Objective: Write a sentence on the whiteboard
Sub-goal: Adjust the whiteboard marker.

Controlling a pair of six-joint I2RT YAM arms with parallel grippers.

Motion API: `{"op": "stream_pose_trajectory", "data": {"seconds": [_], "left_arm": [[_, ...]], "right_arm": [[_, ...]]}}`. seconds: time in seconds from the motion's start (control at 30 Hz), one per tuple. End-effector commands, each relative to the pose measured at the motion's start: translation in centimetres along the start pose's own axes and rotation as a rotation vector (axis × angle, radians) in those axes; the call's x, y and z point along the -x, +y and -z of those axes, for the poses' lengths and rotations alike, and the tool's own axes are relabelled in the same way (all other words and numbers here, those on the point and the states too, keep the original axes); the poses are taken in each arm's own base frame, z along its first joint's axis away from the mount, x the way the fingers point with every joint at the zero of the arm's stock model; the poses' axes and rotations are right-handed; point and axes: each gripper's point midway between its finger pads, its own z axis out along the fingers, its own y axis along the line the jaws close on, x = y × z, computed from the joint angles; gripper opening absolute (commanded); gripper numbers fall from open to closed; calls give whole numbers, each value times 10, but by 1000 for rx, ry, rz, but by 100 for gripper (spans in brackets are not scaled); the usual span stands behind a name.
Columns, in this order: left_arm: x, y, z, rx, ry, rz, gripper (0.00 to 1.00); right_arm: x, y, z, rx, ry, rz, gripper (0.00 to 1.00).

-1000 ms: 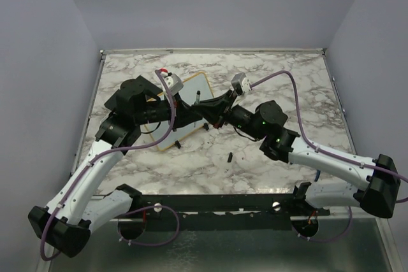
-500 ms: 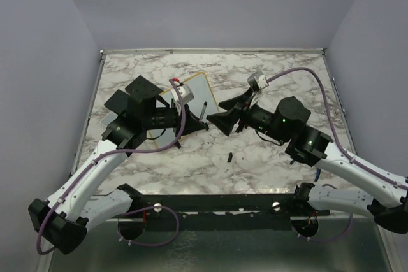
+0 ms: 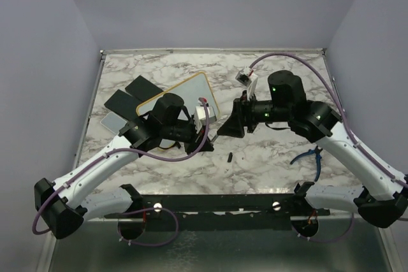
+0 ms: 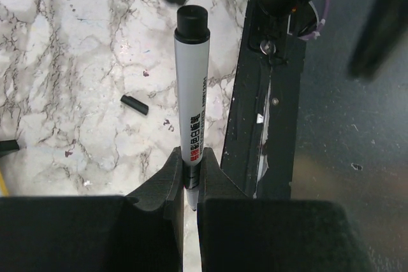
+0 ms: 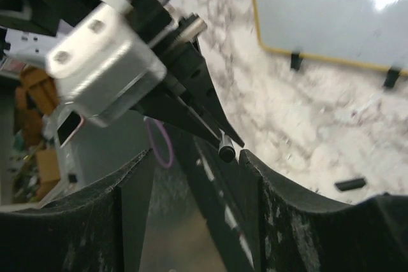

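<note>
Only up close, marker (image 4: 191,93) in left gripper (image 4: 189,173)

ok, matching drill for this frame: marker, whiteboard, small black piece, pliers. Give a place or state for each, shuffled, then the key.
1 marker
2 whiteboard
3 small black piece
4 pliers

a lying loose on the marble table, near its middle
b blue handles, on the right side of the table
c clamped in the left gripper
d yellow frame, black feet

Pairs: 1-c, 2-d, 3-a, 4-b
</note>
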Motion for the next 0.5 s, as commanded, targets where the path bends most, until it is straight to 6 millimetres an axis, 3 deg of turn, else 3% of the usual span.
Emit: {"op": "stream_pose_trajectory", "data": {"seconds": [0.0, 0.13, 0.47], "left_arm": [[6, -14, 2, -34, 6, -50, 0], [5, -19, 2, -45, 11, -57, 0], [3, -23, -3, -63, 35, -61, 0]], "right_arm": [[-55, 7, 1, 81, 263, -166, 56], [-65, 7, -5, 109, 311, -204, 52], [-70, 7, -18, 160, 321, -232, 42]]}}
